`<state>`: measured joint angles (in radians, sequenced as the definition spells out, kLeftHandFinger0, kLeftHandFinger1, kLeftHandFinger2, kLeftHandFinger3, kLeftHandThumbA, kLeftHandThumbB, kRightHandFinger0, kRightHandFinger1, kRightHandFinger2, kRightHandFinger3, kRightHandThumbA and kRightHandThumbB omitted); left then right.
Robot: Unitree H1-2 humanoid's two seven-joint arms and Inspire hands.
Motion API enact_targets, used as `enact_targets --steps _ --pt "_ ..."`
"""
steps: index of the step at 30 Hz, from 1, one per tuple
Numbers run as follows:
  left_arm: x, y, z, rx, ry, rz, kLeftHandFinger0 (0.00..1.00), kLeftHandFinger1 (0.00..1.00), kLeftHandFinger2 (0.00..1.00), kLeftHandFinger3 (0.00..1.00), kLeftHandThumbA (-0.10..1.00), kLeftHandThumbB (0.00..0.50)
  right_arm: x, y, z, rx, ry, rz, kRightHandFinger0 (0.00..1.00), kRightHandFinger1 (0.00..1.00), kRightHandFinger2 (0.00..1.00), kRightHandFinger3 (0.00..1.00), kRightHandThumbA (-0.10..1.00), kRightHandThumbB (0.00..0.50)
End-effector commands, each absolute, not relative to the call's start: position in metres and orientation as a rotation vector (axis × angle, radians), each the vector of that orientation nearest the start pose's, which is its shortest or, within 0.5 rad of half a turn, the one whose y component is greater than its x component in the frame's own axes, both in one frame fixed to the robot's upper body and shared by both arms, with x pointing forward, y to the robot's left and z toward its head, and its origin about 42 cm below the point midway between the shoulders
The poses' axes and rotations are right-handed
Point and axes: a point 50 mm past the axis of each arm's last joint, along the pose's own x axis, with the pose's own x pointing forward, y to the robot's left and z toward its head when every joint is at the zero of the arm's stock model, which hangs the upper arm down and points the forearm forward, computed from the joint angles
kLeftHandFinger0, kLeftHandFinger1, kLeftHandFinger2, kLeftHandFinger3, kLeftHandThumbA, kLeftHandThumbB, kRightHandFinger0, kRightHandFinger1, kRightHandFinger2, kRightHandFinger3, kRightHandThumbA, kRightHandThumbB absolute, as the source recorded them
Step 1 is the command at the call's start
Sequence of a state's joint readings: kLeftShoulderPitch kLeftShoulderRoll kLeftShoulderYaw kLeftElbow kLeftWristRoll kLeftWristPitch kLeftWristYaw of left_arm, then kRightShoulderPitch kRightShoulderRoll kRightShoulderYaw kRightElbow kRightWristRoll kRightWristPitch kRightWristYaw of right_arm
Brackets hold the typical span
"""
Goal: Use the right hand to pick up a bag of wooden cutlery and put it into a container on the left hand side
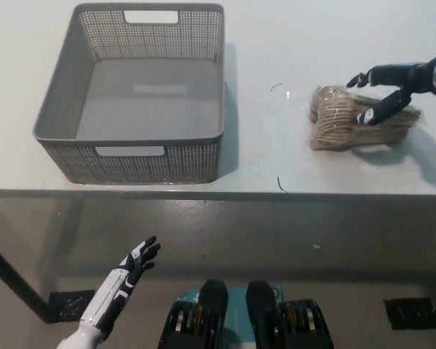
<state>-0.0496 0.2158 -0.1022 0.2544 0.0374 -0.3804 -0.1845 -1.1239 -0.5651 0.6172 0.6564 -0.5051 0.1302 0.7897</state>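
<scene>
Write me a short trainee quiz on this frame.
1. True or false: the bag lies in the basket.
2. The right hand is: A) shut on the bag; B) open over the bag; C) inside the basket.
3. Fill in: the left hand is open at lower left, below the front edge of the ___.
Key: 1 false, it lies on the table; 2 B; 3 table.

Black right hand (410,78) at 2 o'clock: arm cut off by right edge; hand covers part of bag of wooden cutlery (341,123), contact unclear. White left hand (138,256) at 7 o'clock: forearm cut off by bottom edge.
</scene>
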Motion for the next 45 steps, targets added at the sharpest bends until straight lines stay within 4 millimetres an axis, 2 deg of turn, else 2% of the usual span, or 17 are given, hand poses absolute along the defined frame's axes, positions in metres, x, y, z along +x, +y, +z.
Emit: enact_targets --steps 1,6,15,19,22,27,35,39,45 --pt "0.291 0.253 0.070 0.242 -0.197 -0.312 1.00 1.00 1.00 1.00 1.00 0.321 0.554 -0.253 0.373 -1.522 0.233 0.679 1.00 1.00 1.00 1.00 0.63 0.500" --pt "0.289 0.252 0.066 0.224 -0.183 -0.317 1.00 1.00 1.00 1.00 1.00 0.347 0.558 -0.251 0.357 -1.543 0.286 0.702 1.00 1.00 1.00 1.00 0.61 0.500" --pt "0.282 0.253 0.062 0.221 -0.178 -0.323 1.00 1.00 1.00 1.00 1.00 0.356 0.560 -0.248 0.316 -1.611 0.345 0.761 1.00 1.00 1.00 1.00 0.58 0.500" --pt "0.282 0.252 0.061 0.213 -0.175 -0.330 1.00 1.00 1.00 1.00 1.00 0.358 0.561 -0.250 0.306 -1.630 0.388 0.757 1.00 1.00 1.00 1.00 0.57 0.500" --pt "0.282 0.253 0.062 0.223 -0.179 -0.330 1.00 1.00 1.00 1.00 1.00 0.357 0.564 -0.252 0.306 -1.646 0.387 0.755 1.00 1.00 1.00 1.00 0.57 0.500" --pt "0.283 0.254 0.063 0.221 -0.183 -0.326 1.00 1.00 1.00 1.00 1.00 0.351 0.565 -0.264 0.319 -1.645 0.399 0.732 1.00 1.00 1.00 1.00 0.58 0.500" --pt "0.282 0.253 0.062 0.221 -0.175 -0.342 1.00 1.00 1.00 1.00 1.00 0.350 0.558 -0.290 0.333 -1.670 0.429 0.687 1.00 1.00 1.00 1.00 0.61 0.500" --pt "0.280 0.254 0.061 0.215 -0.170 -0.340 1.00 1.00 1.00 1.00 1.00 0.359 0.556 -0.299 0.341 -1.671 0.427 0.668 1.00 1.00 1.00 1.00 0.58 0.500" --pt "0.281 0.254 0.060 0.222 -0.167 -0.350 1.00 1.00 1.00 1.00 1.00 0.360 0.553 -0.311 0.351 -1.670 0.447 0.637 1.00 1.00 1.00 1.00 0.60 0.500"
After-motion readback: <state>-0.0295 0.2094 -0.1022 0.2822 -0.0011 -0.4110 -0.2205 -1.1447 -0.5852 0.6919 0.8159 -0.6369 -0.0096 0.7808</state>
